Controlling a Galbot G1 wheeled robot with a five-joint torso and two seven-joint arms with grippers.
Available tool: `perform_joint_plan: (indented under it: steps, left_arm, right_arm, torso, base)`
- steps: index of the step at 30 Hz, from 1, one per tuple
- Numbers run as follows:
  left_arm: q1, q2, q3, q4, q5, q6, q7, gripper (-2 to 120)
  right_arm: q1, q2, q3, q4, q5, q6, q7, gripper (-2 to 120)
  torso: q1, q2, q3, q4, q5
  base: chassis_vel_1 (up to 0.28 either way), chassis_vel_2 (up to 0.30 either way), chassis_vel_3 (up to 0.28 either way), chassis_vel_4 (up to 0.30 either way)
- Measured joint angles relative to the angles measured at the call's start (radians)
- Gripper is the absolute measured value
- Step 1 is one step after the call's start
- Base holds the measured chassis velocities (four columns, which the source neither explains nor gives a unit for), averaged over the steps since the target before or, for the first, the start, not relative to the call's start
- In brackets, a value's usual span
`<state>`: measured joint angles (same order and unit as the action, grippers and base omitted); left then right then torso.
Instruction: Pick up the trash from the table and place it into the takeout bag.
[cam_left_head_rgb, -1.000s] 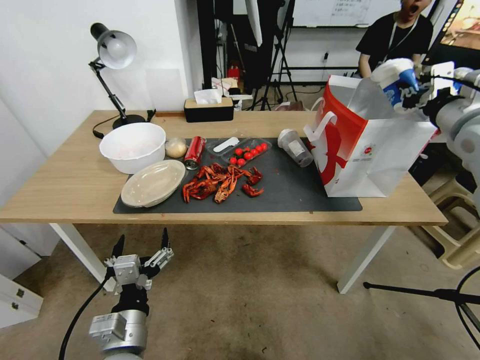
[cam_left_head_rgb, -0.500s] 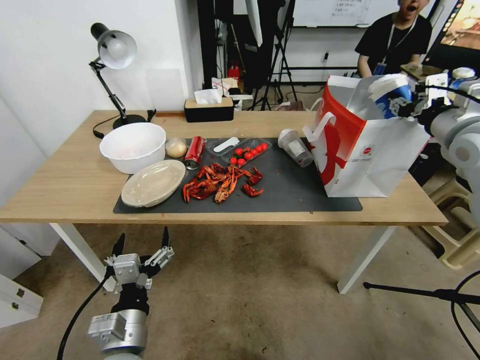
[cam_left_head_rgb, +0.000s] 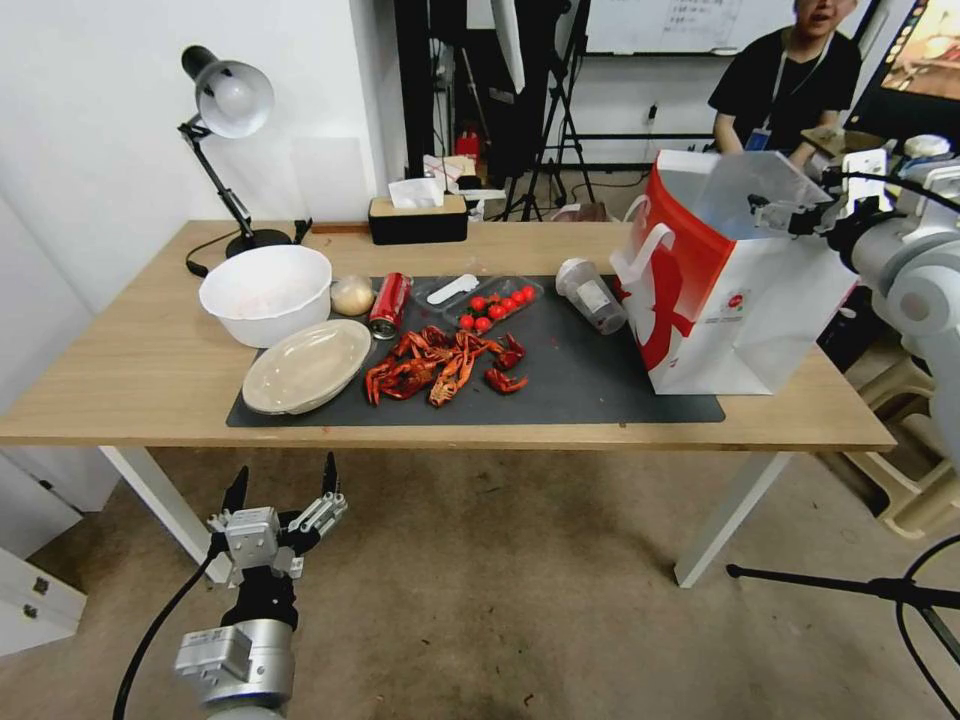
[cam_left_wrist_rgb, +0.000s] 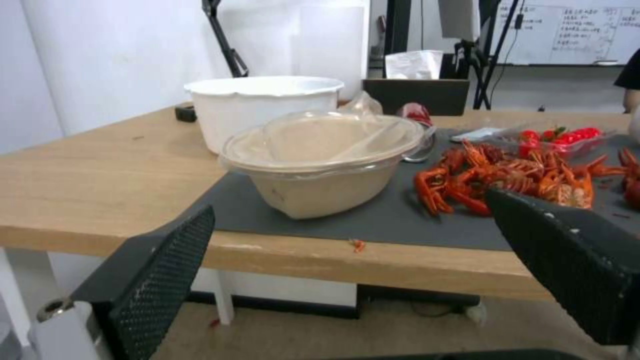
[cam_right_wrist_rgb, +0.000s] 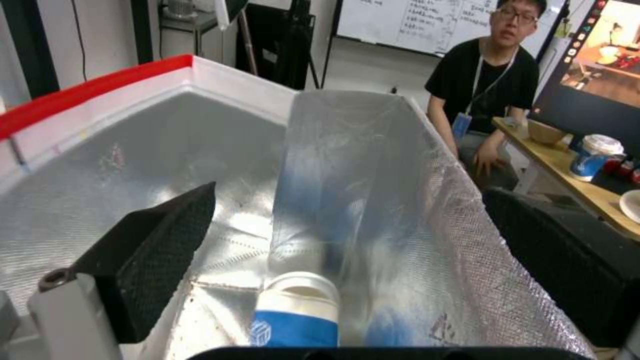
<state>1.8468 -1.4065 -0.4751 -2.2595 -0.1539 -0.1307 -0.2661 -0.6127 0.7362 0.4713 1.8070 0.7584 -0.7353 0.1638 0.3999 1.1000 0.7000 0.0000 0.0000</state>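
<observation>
The left gripper (cam_left_head_rgb: 282, 492) is held in front of the desk (cam_left_head_rgb: 120, 370), fingers spread, empty. Plate (cam_left_head_rgb: 305, 366), can (cam_left_head_rgb: 389, 303) and clear cup (cam_left_head_rgb: 592, 294) wait on the mat. The right gripper (cam_left_head_rgb: 790, 212), above the takeout bag (cam_left_head_rgb: 740, 300), has just let go; its fingers stand apart. The blue cup (cam_right_wrist_rgb: 297, 315) is inside, upright, partly hidden.
</observation>
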Motion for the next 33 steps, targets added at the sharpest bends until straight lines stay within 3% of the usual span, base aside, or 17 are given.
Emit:
perform_joint_plan:
  steps: [12, 16, 19, 22, 24, 26, 27, 33]
  left_arm:
    - [0.002, 0.001, -0.001, -0.008, 0.001, 0.000, 0.004, 100]
    - [0.003, 0.001, -0.002, -0.009, 0.001, -0.001, 0.007, 100]
    - [0.003, 0.001, -0.003, -0.011, -0.001, -0.003, 0.014, 100]
    - [0.004, 0.002, -0.006, -0.011, -0.005, -0.009, 0.015, 100]
    - [0.004, 0.003, -0.007, -0.011, -0.005, -0.010, 0.015, 100]
    - [0.002, 0.003, -0.008, -0.008, -0.007, -0.014, 0.016, 100]
    - [0.002, 0.003, -0.008, -0.008, -0.007, -0.014, 0.016, 100]
    - [0.002, 0.000, 0.002, 0.004, -0.008, -0.033, 0.020, 100]
  right_arm:
    - [-0.003, 0.003, 0.002, 0.013, 0.015, 0.001, -0.002, 100]
    - [-0.001, 0.026, 0.008, 0.074, 0.112, 0.008, 0.017, 100]
    - [-0.016, 0.038, 0.008, 0.146, 0.161, 0.082, 0.025, 100]
    - [-0.103, 0.039, -0.001, 0.244, 0.178, 0.271, -0.002, 100]
    - [-0.129, 0.037, -0.001, 0.264, 0.176, 0.298, -0.007, 100]
    - [-0.238, 0.035, -0.001, 0.318, 0.141, 0.407, -0.019, 100]
    - [-0.238, 0.035, -0.001, 0.318, 0.141, 0.407, -0.019, 100]
    - [-0.504, 0.096, 0.015, 0.414, -0.018, 0.611, 0.009, 100]
  torso:
    - [0.000, 0.000, 0.000, -0.0001, 0.0000]
    - [0.000, 0.000, 0.000, 0.0000, 0.0000]
    - [0.000, 0.000, 0.000, 0.0002, -0.0002]
    - [0.000, 0.000, 0.000, 0.0001, -0.0001]
    - [0.000, 0.000, 0.000, 0.0000, 0.0000]
    - [0.000, 0.000, 0.000, 0.0000, 0.0000]
    - [0.000, 0.000, 0.000, 0.0000, 0.0000]
    - [0.000, 0.000, 0.000, -0.0001, -0.0001]
  base:
    - [0.000, 0.000, 0.000, 0.000]
    - [0.000, 0.000, 0.000, 0.000]
    - [0.000, 0.000, 0.000, 0.000]
    - [0.000, 0.000, 0.000, 0.000]
    - [0.000, 0.000, 0.000, 0.000]
    - [0.000, 0.000, 0.000, 0.000]
    - [0.000, 0.000, 0.000, 0.000]
    - [0.000, 0.000, 0.000, 0.000]
